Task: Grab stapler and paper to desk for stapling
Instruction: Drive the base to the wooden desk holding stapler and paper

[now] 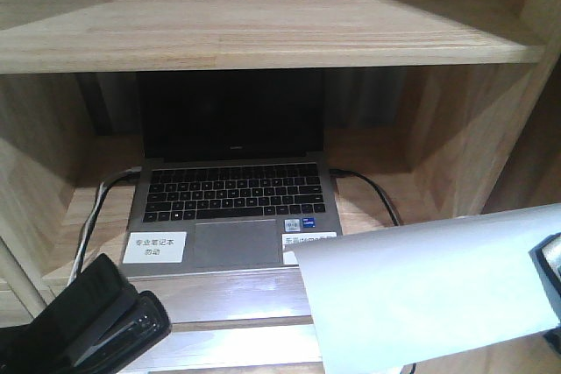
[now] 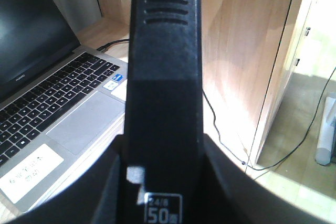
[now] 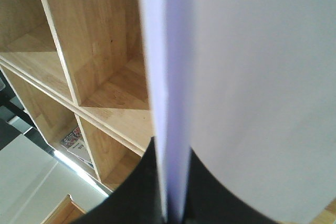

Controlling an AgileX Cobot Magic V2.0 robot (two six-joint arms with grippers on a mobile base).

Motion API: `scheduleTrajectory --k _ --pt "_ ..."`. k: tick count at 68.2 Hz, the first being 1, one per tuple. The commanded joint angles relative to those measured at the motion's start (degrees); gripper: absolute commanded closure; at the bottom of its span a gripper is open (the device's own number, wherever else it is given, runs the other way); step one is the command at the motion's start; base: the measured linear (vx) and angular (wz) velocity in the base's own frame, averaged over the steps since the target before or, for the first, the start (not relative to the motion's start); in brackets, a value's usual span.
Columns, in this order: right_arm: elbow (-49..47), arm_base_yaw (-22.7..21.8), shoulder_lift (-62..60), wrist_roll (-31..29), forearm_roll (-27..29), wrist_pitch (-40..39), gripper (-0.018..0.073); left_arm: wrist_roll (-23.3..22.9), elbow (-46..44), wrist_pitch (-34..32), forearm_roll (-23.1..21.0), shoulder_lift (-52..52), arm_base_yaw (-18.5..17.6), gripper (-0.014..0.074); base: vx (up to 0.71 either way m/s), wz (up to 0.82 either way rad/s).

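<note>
Light wood fills your front view: the desk (image 1: 237,299) carries an open laptop (image 1: 230,190) beneath a shelf board. Your left gripper (image 2: 163,178) is clamped around the stapler (image 1: 88,317), held low at the left near the desk's front edge. Your right gripper (image 3: 170,208) pinches the paper (image 1: 421,295) by one edge, and the sheets cover the laptop's near right corner from the front camera.

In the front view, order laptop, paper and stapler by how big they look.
Largest: laptop and paper, about alike; the paper is nearer and cropped.
Smallest: stapler.
</note>
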Motion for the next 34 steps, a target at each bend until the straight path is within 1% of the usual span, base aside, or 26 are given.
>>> scheduleTrajectory --k 1,34 --pt "-1.7 -0.3 0.3 -1.0 0.4 -3.9 0.0562 0.0 -2.0 -4.9 -4.0 0.2 -0.2 0.0603 0.0 0.0" --pt "-1.7 -0.3 0.3 -1.0 0.4 -3.9 0.0562 0.0 -2.0 -4.7 -4.0 0.2 -0.2 0.0603 0.0 0.0"
